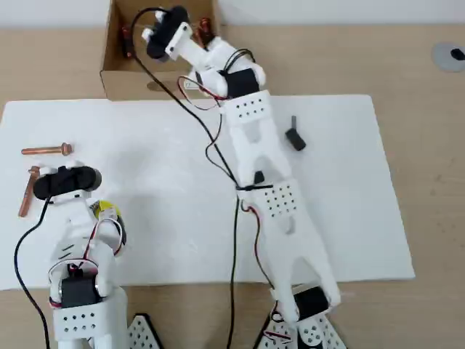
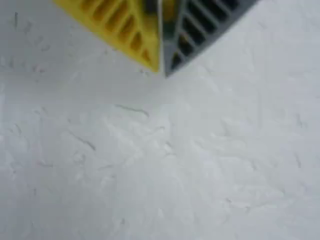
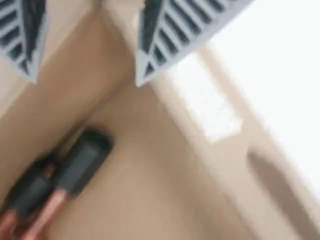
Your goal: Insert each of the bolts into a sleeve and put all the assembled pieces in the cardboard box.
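Light, stiff copper bolts (image 1: 45, 150) at middle left likely suit a mid-shank pinch; left end effector (image 2: 161, 69) pressed together, right end effector (image 3: 86, 77) spread.

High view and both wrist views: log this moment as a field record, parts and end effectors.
Cardboard box: assembled pieces inside
Right end effector: open, over the box interior
Left end effector: shut, empty, over the white mat
Loose bolts: two, on the mat's left side
Loose sleeve: one, on the mat
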